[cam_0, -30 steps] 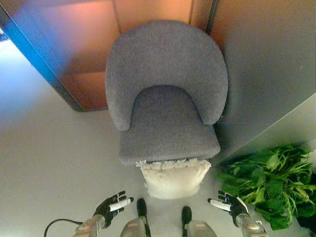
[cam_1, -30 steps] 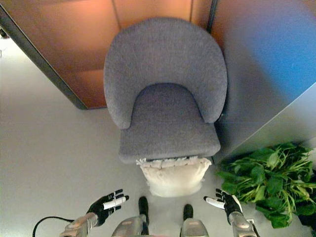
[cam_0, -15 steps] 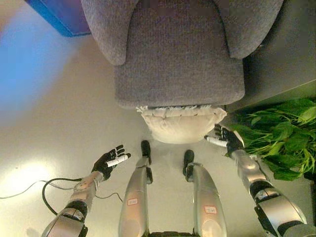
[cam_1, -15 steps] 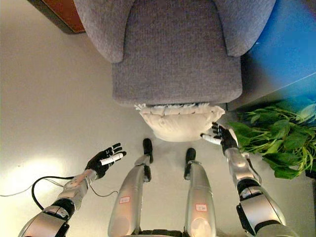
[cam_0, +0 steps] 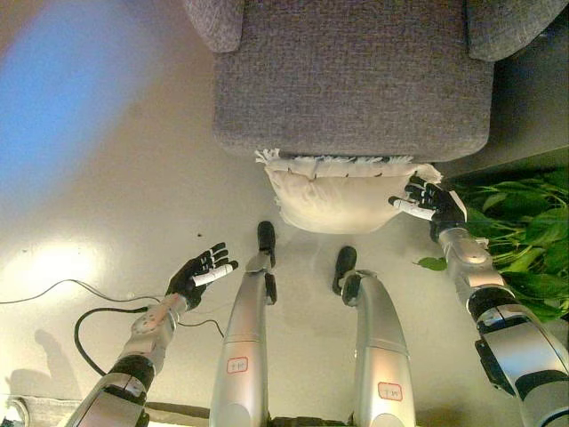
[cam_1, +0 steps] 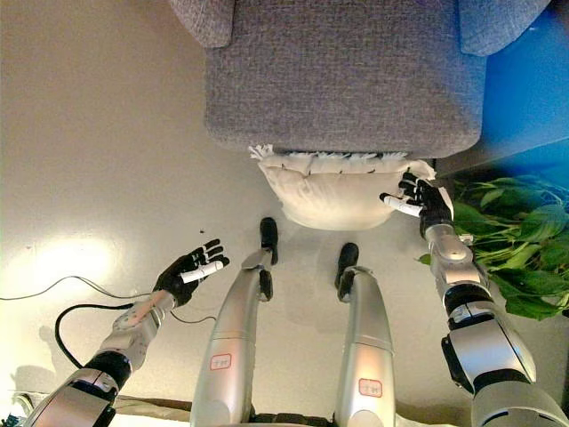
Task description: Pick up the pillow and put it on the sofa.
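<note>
Reaching in from the right, my right hand (cam_0: 430, 198) has its fingers (cam_0: 405, 207) spread and relaxed, lying against the right end of the pillow (cam_0: 342, 197) without curling round it. My left hand (cam_0: 201, 273) hangs over bare floor with its fingers likewise spread and holding nothing, well apart from the pillow's left end.

The pillow, pale cream with a frilled top edge, stands on the floor (cam_0: 107, 205), leaning against the front of the grey sofa (cam_0: 356, 80), just below the seat edge. So the step in hand, as I judge it, is the two-handed grasp, and only one side is in place.

To do it well I want the left hand brought across to the pillow's left end, level with the right, so the squeeze is even. The pillow looks soft and will buckle if I press only one side or pinch a corner, so I would press flat from both ends and lift straight up, clear of the seat's front edge, before moving forward over the cushion.

The floor is smooth and pale, so the pillow may slide away under a one-sided push. A green leafy plant (cam_0: 524, 240) crowds close beside my right arm, and I judge that elbow has little room to swing outward. The sofa's seat is bare and wide enough to receive the pillow.
</note>
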Robot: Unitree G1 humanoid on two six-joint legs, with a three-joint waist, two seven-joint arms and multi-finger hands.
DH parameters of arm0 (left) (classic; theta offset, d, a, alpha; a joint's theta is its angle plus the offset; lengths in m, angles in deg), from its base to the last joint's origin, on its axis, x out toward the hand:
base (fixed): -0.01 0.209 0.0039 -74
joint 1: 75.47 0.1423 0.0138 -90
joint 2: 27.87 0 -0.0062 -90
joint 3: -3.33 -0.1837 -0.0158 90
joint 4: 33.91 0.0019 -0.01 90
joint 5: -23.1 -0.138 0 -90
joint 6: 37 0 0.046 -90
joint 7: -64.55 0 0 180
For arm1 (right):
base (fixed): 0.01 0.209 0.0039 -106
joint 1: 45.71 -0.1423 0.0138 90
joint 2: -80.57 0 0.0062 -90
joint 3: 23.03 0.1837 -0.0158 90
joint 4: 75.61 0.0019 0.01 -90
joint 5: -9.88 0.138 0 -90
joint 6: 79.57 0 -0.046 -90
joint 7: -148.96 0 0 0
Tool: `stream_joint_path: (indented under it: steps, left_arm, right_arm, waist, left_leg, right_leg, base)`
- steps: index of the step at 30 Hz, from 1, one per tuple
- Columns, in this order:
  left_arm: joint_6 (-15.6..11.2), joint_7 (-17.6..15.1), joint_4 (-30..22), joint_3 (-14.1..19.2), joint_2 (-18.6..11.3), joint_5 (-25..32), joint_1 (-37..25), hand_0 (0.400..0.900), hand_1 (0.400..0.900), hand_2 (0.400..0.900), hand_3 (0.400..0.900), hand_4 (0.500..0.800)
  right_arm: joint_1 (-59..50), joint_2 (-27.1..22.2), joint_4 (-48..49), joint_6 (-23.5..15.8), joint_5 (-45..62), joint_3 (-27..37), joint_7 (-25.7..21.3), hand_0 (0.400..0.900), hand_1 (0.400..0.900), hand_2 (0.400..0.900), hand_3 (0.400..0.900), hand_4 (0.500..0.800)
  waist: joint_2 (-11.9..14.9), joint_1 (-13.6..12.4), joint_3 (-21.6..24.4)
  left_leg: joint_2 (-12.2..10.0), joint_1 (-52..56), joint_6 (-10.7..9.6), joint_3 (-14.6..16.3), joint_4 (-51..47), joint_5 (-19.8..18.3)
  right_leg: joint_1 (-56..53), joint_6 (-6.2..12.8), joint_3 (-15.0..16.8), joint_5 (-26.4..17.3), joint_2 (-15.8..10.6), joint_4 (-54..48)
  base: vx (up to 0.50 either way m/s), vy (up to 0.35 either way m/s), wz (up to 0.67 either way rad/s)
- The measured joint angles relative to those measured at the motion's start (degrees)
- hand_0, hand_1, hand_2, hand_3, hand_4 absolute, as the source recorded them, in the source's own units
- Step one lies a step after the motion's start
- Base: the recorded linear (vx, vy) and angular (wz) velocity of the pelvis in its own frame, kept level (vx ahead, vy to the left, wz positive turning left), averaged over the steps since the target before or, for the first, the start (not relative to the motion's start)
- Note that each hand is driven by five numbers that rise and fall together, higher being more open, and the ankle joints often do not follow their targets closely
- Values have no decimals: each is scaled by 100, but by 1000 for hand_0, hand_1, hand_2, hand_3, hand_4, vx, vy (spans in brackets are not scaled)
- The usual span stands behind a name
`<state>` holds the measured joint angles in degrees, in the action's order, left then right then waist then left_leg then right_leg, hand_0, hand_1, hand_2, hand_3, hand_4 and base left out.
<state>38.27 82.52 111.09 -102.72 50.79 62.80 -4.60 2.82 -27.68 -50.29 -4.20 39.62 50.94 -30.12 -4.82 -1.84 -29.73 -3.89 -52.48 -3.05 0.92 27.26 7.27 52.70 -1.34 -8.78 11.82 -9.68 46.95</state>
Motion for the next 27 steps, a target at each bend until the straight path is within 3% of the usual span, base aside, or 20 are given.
stream_joint_path:
  steps: [9,16,20,27]
  left_arm:
    - [-52,7,-320,0,-81,219,177,900,900,900,900,800]
    - [-141,3,-612,-10,-148,408,252,900,900,900,900,800]
    - [-140,-48,-878,-56,-238,571,400,900,900,900,900,800]
    - [-145,-100,-875,-79,-525,679,425,900,900,900,900,800]
  right_arm:
    - [-132,-64,-229,234,637,369,108,900,900,900,900,800]
    - [-306,-207,-539,643,885,548,76,900,900,900,900,800]
    - [-254,-378,-798,738,902,737,67,900,900,900,900,800]
    - [-148,-878,-921,957,910,914,-75,900,900,900,900,800]
  waist:
    - [-1,-32,0]
    - [-27,-32,3]
    - [-53,-40,3]
    - [-183,-29,-2]
  left_leg:
    - [47,-121,65,45,90,-11]
    - [55,-215,60,41,231,-84]
    - [66,-286,80,76,302,-149]
    - [101,-654,73,66,483,-196]
  right_leg:
    - [121,15,69,3,-1,69]
    - [193,63,90,103,-26,231]
    - [266,95,146,138,-30,280]
    - [647,26,183,207,-65,517]
  base:
    - [19,-3,1]
    - [7,-1,0]
    - [-36,-32,2]
    - [-7,-53,4]
